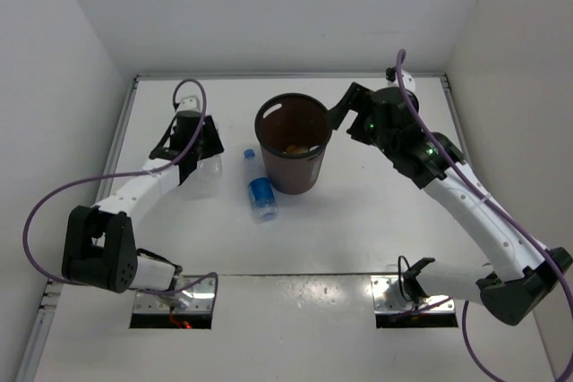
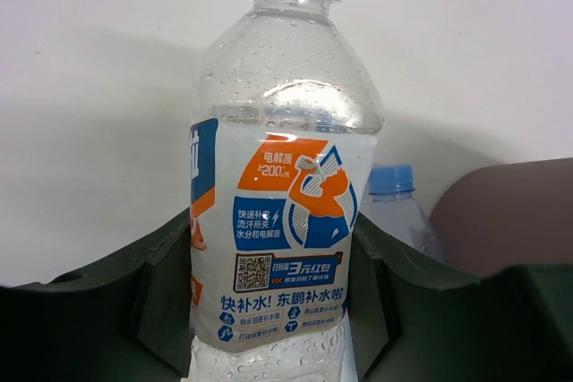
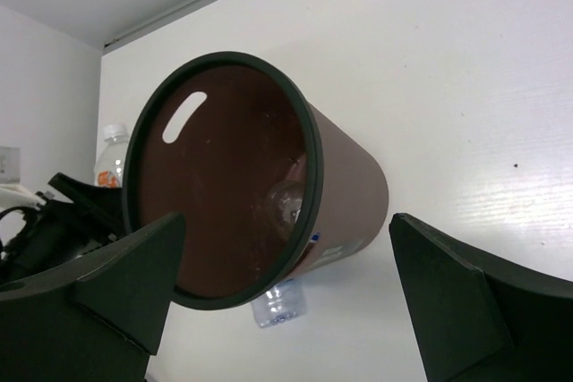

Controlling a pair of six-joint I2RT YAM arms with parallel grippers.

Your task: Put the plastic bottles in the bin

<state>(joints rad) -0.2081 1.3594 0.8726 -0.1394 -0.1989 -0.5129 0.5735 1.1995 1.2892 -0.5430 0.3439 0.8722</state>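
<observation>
Clear labelled bottle (image 2: pixel 282 221) stands clamped between the left jaws.

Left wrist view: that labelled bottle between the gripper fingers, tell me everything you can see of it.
The labelled bottle is clear plastic with a white ribbed cap and droplets inside its shoulder. A white label with blue and orange blocks, Chinese print and a QR code wraps its middle. It looks uncrushed. It sits between the fingers of the left gripper, which meet the label on both sides. Whether it stands or lies on the table I cannot tell.
</observation>
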